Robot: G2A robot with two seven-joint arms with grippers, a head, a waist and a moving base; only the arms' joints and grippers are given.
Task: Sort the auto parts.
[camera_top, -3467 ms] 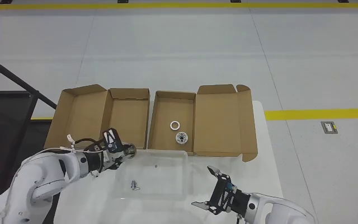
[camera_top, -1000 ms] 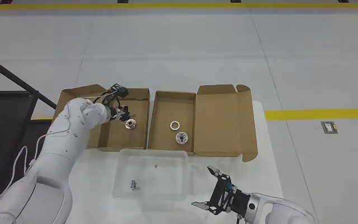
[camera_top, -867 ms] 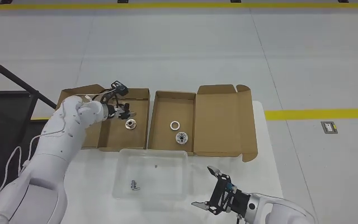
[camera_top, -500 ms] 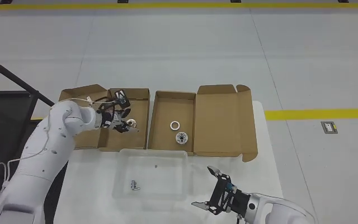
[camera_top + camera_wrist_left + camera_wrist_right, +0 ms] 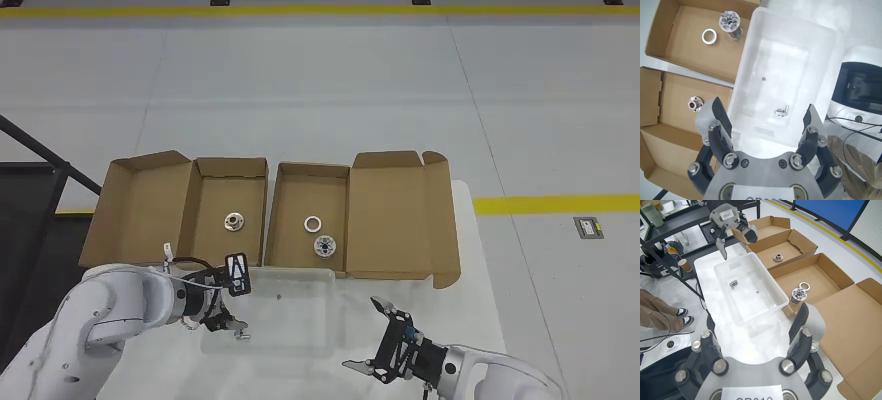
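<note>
A small metal bracket [image 5: 240, 330] [image 5: 782, 111] [image 5: 734, 284] lies in the clear plastic tray [image 5: 300, 275] [image 5: 791, 26] [image 5: 780, 305], with a tiny dark bit [image 5: 763, 78] farther in. My left gripper [image 5: 224, 320] [image 5: 764, 115] [image 5: 737, 245] hangs open above the tray's end nearest the bracket, holding nothing. A flanged bushing [image 5: 234, 218] [image 5: 694, 104] [image 5: 778, 257] sits in the left cardboard box [image 5: 215, 170]. In the right box [image 5: 310, 172] are a ring [image 5: 313, 222] [image 5: 709, 36] [image 5: 804, 285] and a slotted hub [image 5: 324, 245] [image 5: 730, 21] [image 5: 798, 295]. My right gripper [image 5: 385, 350] [image 5: 755, 319] is open and empty over the table past the tray's other end.
Both boxes have flaps folded outward, the widest one [image 5: 395, 215] to the right of the right box. A paper cup [image 5: 685, 264] and a bottle [image 5: 674, 253] stand off the table's far end, beside a black rack [image 5: 40, 180].
The left gripper carried the flanged bushing into the left box, let it go there, and came back open to the tray end by the bracket. The right arm has stayed still.
</note>
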